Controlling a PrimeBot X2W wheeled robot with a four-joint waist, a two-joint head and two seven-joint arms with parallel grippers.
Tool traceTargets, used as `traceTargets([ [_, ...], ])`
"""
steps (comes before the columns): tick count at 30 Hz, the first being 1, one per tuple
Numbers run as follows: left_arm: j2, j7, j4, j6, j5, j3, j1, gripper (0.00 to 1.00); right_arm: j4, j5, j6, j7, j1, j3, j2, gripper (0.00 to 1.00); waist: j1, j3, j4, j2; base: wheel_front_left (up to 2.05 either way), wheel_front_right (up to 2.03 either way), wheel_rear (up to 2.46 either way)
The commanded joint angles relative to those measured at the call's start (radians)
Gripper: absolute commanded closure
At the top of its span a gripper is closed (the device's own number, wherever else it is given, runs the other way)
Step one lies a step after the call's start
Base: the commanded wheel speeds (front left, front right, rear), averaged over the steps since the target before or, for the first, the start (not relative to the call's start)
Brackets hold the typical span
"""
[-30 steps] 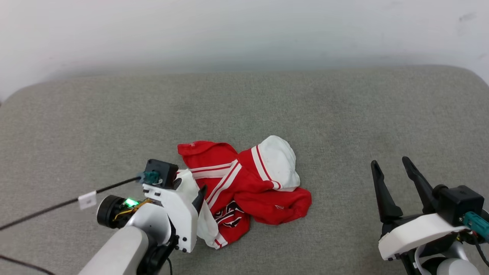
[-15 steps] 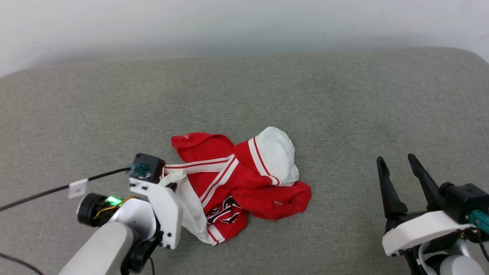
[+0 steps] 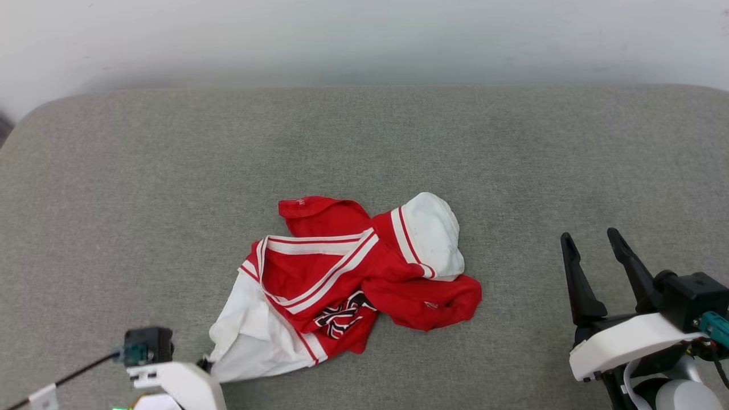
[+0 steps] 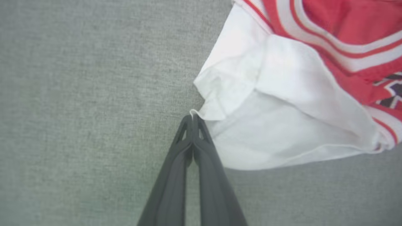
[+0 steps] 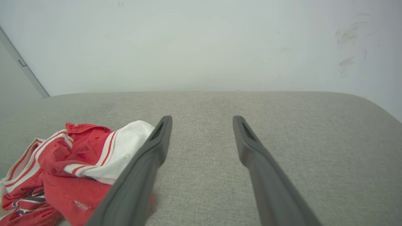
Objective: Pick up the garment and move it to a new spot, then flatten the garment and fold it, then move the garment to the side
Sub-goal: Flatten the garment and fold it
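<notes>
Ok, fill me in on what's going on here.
The robot's left tool is shut on the very edge of the white part of the shirt, which lies crumpled on the grey pad. That white part is drawn out toward the tool. The right tool hangs open off to the right, apart from the shirt. Nothing is flattened or folded yet.

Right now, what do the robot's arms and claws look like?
Each has two long, dark, pointed fingers. The right gripper has a white shell with a black box and a teal plug. The left gripper has slots near its fingertips; its white wrist has a black cable with a small white tag.
</notes>
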Motion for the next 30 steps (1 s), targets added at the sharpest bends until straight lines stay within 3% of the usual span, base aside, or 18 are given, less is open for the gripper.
traceTargets([
  [1,-0.009,-0.014,0.010,0.003,-0.012,0.009,0.018,1.00,-0.002,-0.003,0.000,0.001,-0.008,0.002,0.002,0.00,0.0000,-0.001,0.001,0.0000,0.00,0.00,0.00],
  [3,-0.024,-0.027,0.031,-0.005,-0.030,0.013,0.039,0.99,-0.003,-0.004,0.000,0.001,-0.006,0.001,0.002,0.00,0.0000,-0.003,0.003,0.0000,0.00,0.00,0.00],
  [4,-0.029,-0.032,0.040,-0.008,-0.034,0.013,0.043,0.60,-0.003,-0.005,0.000,0.003,-0.005,0.003,0.002,0.00,0.0000,-0.005,0.004,0.0000,0.00,0.00,0.00],
  [5,-0.033,-0.045,0.045,-0.012,-0.032,0.013,0.041,0.00,-0.003,-0.005,0.000,0.005,-0.006,0.003,0.002,0.00,0.0000,-0.006,0.003,0.0000,0.00,0.00,0.00],
  [22,-0.089,-0.449,-0.043,0.003,0.169,0.006,-0.096,0.00,0.020,-0.017,0.000,0.028,0.026,-0.037,0.002,0.00,0.0000,-0.084,-0.004,0.0000,0.00,0.00,0.00],
  [30,-0.105,-0.538,-0.120,0.028,0.254,-0.031,-0.118,0.00,0.081,-0.019,0.000,0.052,-0.012,-0.089,-0.007,0.00,0.0000,-0.094,0.033,0.0000,0.00,0.00,0.00],
])
